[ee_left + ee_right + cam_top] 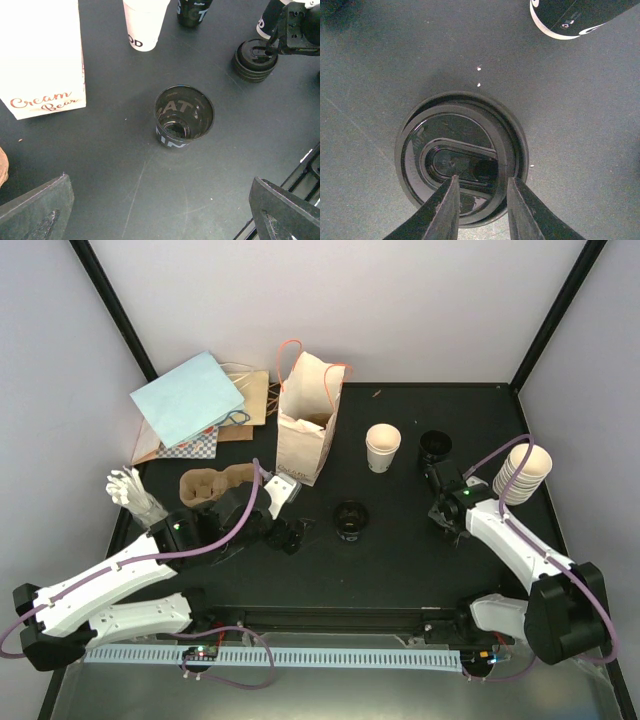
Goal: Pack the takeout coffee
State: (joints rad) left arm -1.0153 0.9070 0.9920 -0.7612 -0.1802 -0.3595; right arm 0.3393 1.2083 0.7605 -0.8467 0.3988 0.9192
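Two might lift at once: right tool [483, 178] narrow over the lid stack [445, 150] beside the black cup [183, 117], grip unclear; left tool [159, 177] agape.

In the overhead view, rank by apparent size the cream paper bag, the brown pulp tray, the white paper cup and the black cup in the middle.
1. standing cream printed paper bag
2. brown moulded pulp tray
3. white paper cup and open black cup: too alike to rank.
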